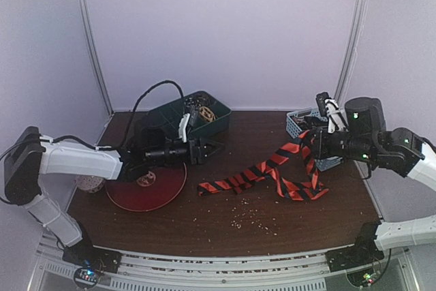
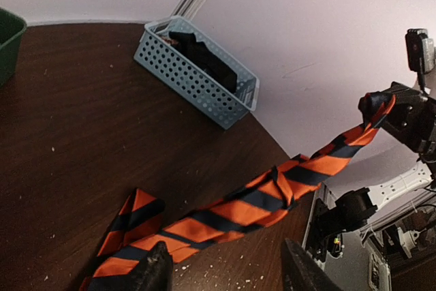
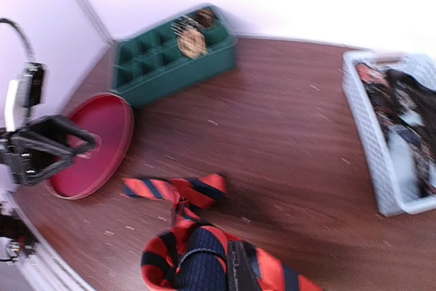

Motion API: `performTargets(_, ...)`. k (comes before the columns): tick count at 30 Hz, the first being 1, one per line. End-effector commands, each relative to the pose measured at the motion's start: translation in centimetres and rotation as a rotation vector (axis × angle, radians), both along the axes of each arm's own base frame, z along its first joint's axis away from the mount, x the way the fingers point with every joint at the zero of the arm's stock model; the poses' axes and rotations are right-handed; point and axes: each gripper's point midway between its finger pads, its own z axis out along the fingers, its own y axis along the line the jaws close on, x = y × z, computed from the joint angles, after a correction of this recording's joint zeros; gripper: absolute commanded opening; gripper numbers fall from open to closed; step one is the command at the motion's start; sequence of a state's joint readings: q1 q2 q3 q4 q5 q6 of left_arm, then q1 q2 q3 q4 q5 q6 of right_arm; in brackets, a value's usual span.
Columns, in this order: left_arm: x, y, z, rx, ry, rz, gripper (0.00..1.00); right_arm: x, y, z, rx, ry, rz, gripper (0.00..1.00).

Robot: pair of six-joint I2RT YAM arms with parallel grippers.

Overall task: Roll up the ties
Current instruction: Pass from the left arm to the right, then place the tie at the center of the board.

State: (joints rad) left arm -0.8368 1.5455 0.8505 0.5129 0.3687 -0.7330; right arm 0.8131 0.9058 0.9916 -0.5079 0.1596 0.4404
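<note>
Orange-and-black tie (image 1: 238, 180) is seen slung across the table (image 1: 204, 226). One end is lifted and pinched tight in the right gripper (image 1: 315, 142), just in front of the basket (image 1: 294, 122). From there the band is dropped to the wood and bunched below the gripper, and its far end is laid flat beside the plate (image 1: 146, 185). Left gripper (image 1: 214, 148) is held over by the plate's far rim, fingers (image 2: 153, 270) spread with nothing caught between them, near the tie's flat end but not touching it. Coils (image 1: 204, 112) are seated in the green tray (image 1: 170, 110) behind.
</note>
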Motion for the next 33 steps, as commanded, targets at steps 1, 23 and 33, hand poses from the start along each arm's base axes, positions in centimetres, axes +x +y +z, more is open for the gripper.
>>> performTargets(1, 0.5, 0.6, -3.6, 0.112, 0.036, 0.032, 0.55, -0.1, -5.8, -3.4, -0.309, 0.140, -0.230, 0.00)
performTargets(23, 2.2, 1.1, -16.0, 0.590, 0.072, 0.108, 0.48, 4.4, -14.9, -1.0, -0.527, 0.001, -0.696, 0.00)
performTargets(33, -0.5, -2.5, -14.6, 0.374, 0.103, -0.057, 0.49, 4.3, -13.7, -1.6, -0.398, -0.031, -0.632, 0.00)
